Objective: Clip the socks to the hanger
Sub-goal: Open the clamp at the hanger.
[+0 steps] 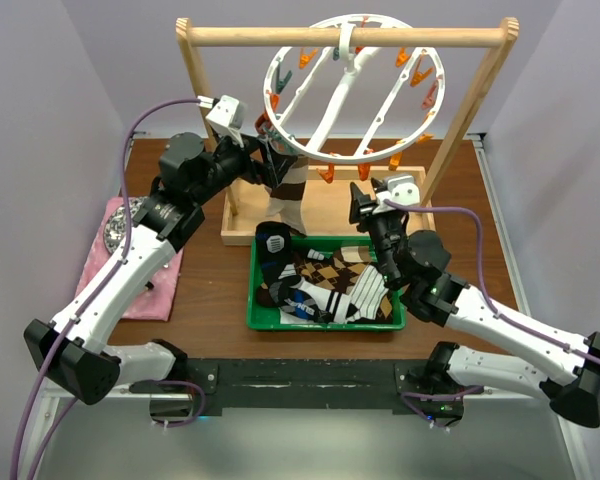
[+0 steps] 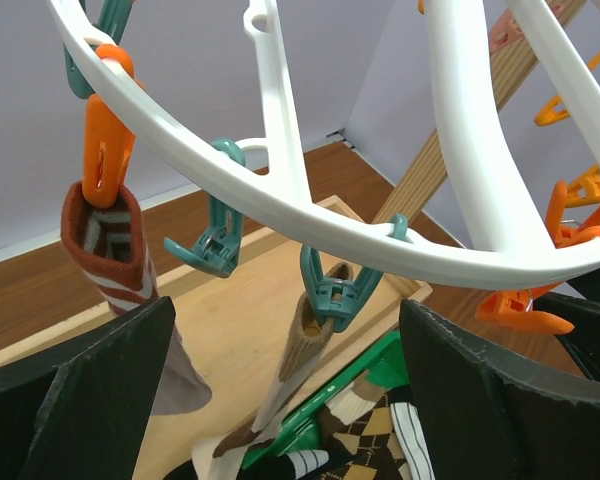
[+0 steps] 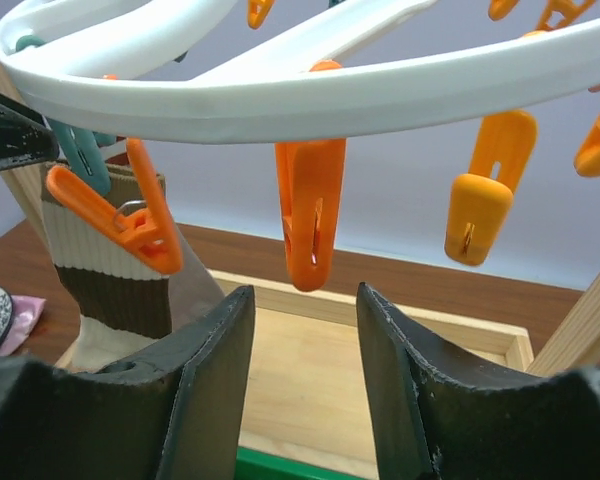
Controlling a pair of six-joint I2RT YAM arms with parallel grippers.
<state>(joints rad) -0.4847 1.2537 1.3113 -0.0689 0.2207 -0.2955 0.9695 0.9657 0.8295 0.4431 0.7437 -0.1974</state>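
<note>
The hanger [image 1: 352, 90], a white ring with orange and teal pegs, hangs from the round bar. Two socks hang clipped at its left rim [image 1: 290, 195]: a beige-brown sock [image 2: 305, 345] on a teal peg [image 2: 335, 290] and a rust striped sock [image 2: 105, 240] on an orange peg. My left gripper [image 2: 285, 350] is open wide just below the ring, either side of the beige sock without touching it. My right gripper [image 3: 305, 300] is open under an empty orange peg [image 3: 310, 215], nothing between its fingers. More socks [image 1: 325, 285] lie in the green tray.
The green tray [image 1: 252, 300] sits in front of the light wooden frame [image 1: 340, 37] and its base board [image 1: 325, 205]. A pink cloth [image 1: 150, 280] lies at the left under my left arm. Sloped frame legs stand on both sides of the hanger.
</note>
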